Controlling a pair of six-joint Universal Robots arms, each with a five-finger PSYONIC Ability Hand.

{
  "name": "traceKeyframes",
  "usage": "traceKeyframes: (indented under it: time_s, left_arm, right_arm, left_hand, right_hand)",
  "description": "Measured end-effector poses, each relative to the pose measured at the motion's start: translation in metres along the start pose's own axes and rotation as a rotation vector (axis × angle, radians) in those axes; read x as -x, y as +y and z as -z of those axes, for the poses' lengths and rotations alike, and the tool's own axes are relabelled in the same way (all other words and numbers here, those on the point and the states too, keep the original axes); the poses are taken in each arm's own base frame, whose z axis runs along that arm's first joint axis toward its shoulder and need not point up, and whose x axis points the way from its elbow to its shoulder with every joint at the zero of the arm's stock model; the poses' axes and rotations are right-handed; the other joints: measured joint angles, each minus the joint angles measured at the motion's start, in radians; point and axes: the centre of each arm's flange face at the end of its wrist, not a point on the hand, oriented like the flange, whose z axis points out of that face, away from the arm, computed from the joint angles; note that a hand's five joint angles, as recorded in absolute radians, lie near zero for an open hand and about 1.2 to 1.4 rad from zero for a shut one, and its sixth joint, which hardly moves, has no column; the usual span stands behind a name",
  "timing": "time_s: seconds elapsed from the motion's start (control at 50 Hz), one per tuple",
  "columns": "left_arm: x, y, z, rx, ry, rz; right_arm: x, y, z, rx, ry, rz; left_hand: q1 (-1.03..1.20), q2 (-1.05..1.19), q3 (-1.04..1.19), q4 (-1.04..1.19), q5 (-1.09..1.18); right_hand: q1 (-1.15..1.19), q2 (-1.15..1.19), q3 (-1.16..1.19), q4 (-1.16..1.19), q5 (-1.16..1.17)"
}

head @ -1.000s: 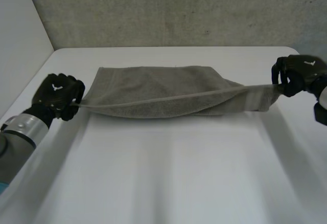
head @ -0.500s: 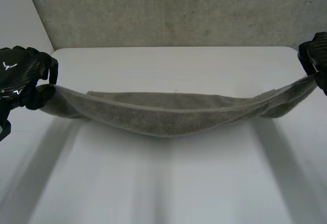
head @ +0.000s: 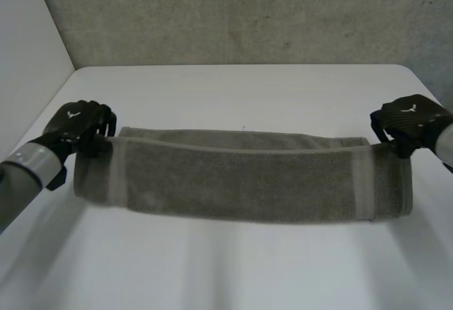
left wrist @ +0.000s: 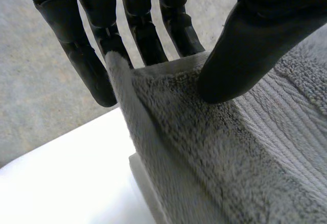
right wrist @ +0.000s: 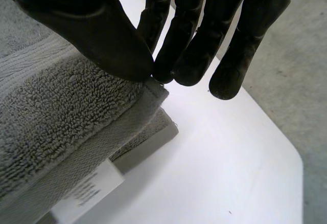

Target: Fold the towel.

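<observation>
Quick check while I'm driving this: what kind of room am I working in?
Probably a lab or test cell, not a home: a plain white table before a rough concrete wall, with one grey towel pinched at its ends by the left hand and right hand.

The left hand pinches one towel corner between thumb and fingers. The right hand pinches the opposite end's corner likewise, arms spread wide.

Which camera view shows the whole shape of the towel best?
The head view: the towel shows whole, a long folded band. The left wrist view shows one corner pinched by the left hand; the right wrist view, the other corner pinched by the right hand.
</observation>
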Motion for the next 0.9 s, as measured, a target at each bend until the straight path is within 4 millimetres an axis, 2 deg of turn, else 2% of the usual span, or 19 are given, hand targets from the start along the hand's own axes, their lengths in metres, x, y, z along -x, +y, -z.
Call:
traceKeyframes:
  time_s: [0.12, 0.24, 0.46, 0.64, 0.9]
  left_arm:
    - [0.0, 0.008, -0.034, 0.012, -0.017, -0.009]
    - [-0.001, 0.015, -0.066, 0.013, -0.026, -0.02]
    - [-0.004, 0.03, -0.104, 0.031, -0.041, -0.04]
    - [-0.003, 0.036, -0.119, 0.016, -0.068, -0.065]
    - [0.003, 0.026, -0.126, -0.023, -0.11, -0.077]
  right_arm:
    - [-0.002, 0.007, -0.04, -0.002, 0.027, -0.03]
    - [-0.003, 0.005, -0.075, -0.035, 0.067, -0.038]
    - [0.0, 0.001, -0.12, -0.078, 0.113, -0.008]
    - [0.0, 0.001, -0.139, -0.09, 0.154, 0.006]
    - [-0.005, 0.003, -0.144, -0.083, 0.191, 0.006]
  left_hand:
    - [0.0, 0.001, 0.001, 0.0, 0.0]
    - [0.0, 0.001, 0.002, 0.0, 0.0]
    - [0.0, 0.001, 0.003, 0.0, 0.0]
    - [0.0, 0.001, 0.003, 0.0, 0.0]
    - [0.0, 0.001, 0.003, 0.0, 0.0]
  right_hand:
    - [0.0, 0.0, 0.0, 0.0, 0.0]
    - [0.0, 0.0, 0.0, 0.0, 0.0]
    - [0.001, 0.0, 0.0, 0.0, 0.0]
    - [0.002, 0.0, 0.0, 0.0, 0.0]
    - [0.004, 0.0, 0.0, 0.0, 0.0]
